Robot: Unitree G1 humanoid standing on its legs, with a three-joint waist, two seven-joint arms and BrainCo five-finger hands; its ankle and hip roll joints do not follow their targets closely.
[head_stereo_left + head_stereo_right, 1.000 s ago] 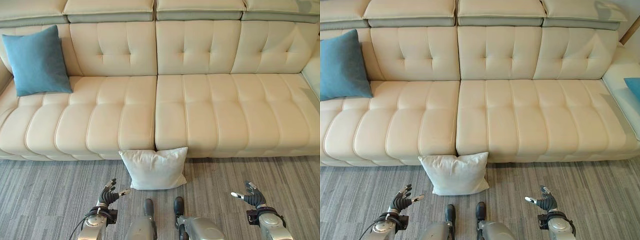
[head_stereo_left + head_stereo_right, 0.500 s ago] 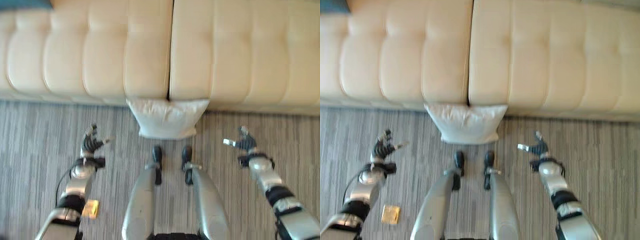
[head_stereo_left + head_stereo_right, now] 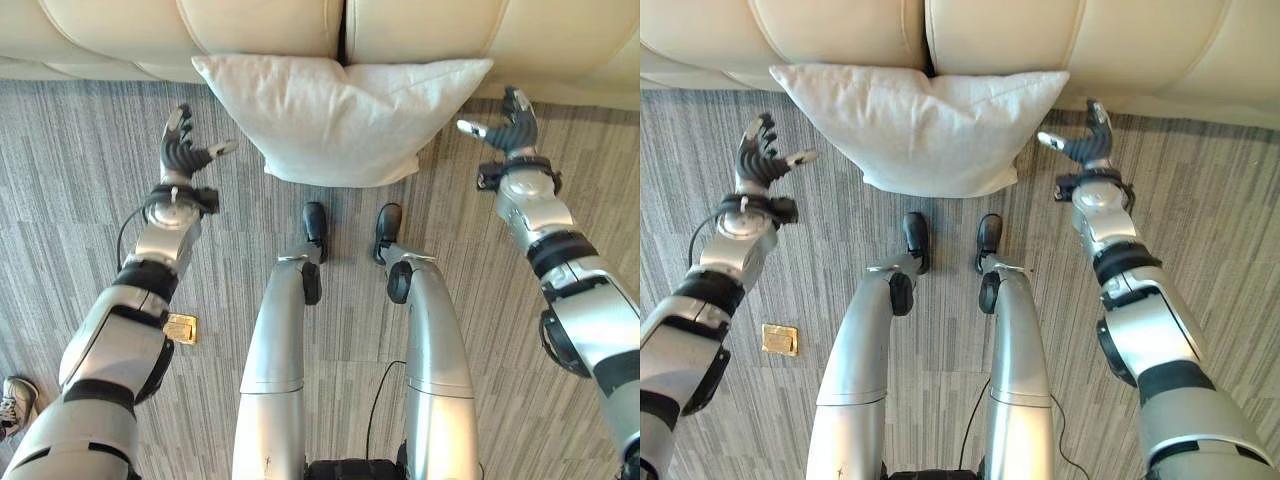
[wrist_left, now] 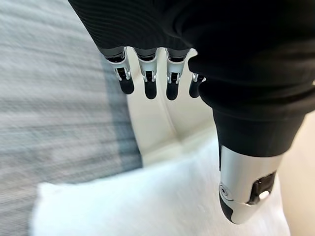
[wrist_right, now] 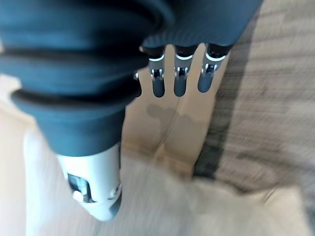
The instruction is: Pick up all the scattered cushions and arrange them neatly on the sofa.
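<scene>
Since a second before, the head camera had tipped down, so the sofa's backrest and the blue cushion had dropped out of sight, and both arms had reached forward to flank the white cushion, where before the hands hung low near the picture's bottom edge.

Nearest, on the grey striped carpet beside the left arm, lay a small brass floor plate, and a person's shoe showed at the lower left edge. Farther out, the left hand hovered just beside the cushion's left edge, fingers spread and relaxed with the thumb pointing toward it, holding nothing. The right hand was likewise open, just beside the cushion's right corner, thumb turned inward, not touching it as far as could be told.

Between them the white cushion rested on the carpet, its far edge tucked against the base of the cream sofa, below the seam between two seat sections.
</scene>
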